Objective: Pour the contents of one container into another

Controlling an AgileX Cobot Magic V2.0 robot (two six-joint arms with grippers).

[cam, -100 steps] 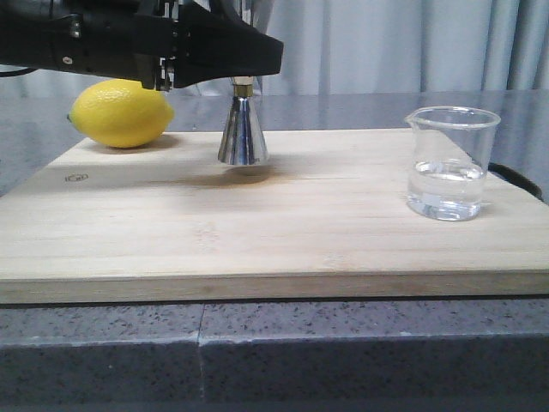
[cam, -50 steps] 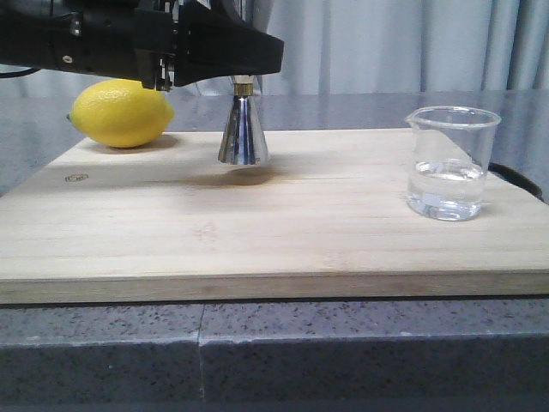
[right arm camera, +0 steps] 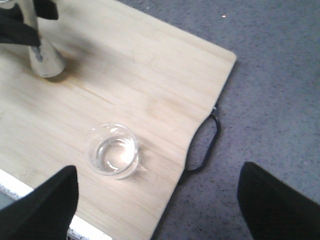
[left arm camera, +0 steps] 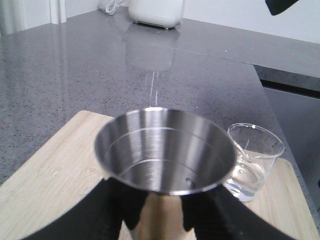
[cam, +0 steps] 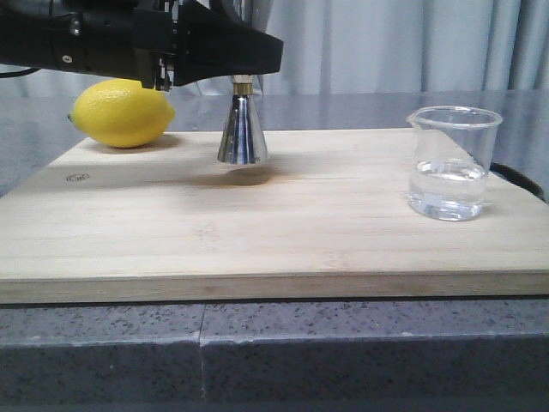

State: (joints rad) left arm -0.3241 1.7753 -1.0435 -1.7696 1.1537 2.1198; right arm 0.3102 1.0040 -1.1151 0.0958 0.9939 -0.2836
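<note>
The steel jigger [cam: 242,129] hangs upright just above the wooden board [cam: 257,223], with a shadow beneath it. My left gripper [cam: 240,75] is shut on its upper part. In the left wrist view the empty top cup of the jigger [left arm camera: 165,150] fills the middle, and the black fingers [left arm camera: 117,205] clamp it on both sides. The glass beaker [cam: 450,167] stands at the board's right end with clear liquid in its bottom. My right gripper [right arm camera: 160,210] hovers open well above the beaker [right arm camera: 112,150], fingers spread wide and empty. It is out of the front view.
A yellow lemon [cam: 122,112] lies at the board's back left, close to the left arm. A black loop handle [right arm camera: 205,145] sticks out from the board's right edge. Grey stone counter [right arm camera: 280,75] surrounds the board. A white appliance [left arm camera: 156,11] stands far back.
The jigger in the left gripper has stayed in place. The beaker and lemon have not moved.
</note>
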